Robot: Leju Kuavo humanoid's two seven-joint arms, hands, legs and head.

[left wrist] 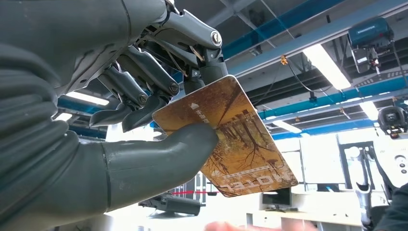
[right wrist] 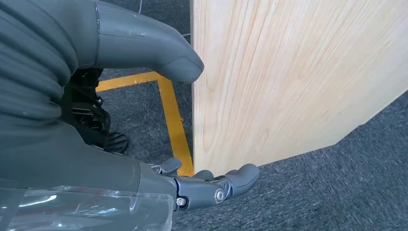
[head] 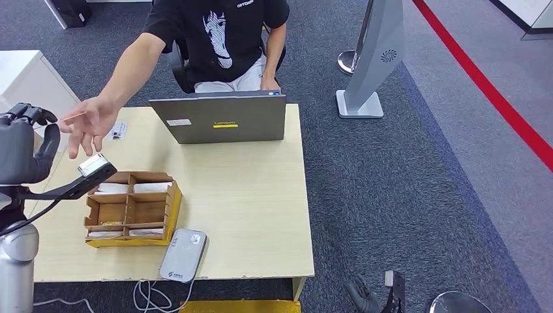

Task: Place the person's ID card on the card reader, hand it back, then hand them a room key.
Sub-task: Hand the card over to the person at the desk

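Note:
My left hand (head: 23, 147) is raised at the table's left side and pinches a brown room key card (left wrist: 245, 144) with a forest print between its thumb (left wrist: 159, 156) and fingers. In the head view the card (head: 70, 118) shows edge-on, reaching toward the person's outstretched hand (head: 91, 124), whose fingertips are at its far end. The grey card reader (head: 184, 254) lies at the table's front edge. A small white card (head: 119, 130) lies near the person, left of the laptop. My right hand (head: 368, 297) hangs low beside the table, with its fingers (right wrist: 216, 185) apart and nothing in it.
A cardboard organizer (head: 130, 208) with cards stands left of the reader. A grey laptop (head: 222, 117) is open at the table's far side before the seated person. A white cabinet (head: 26, 78) stands at the left, a white stand (head: 375, 59) at the right.

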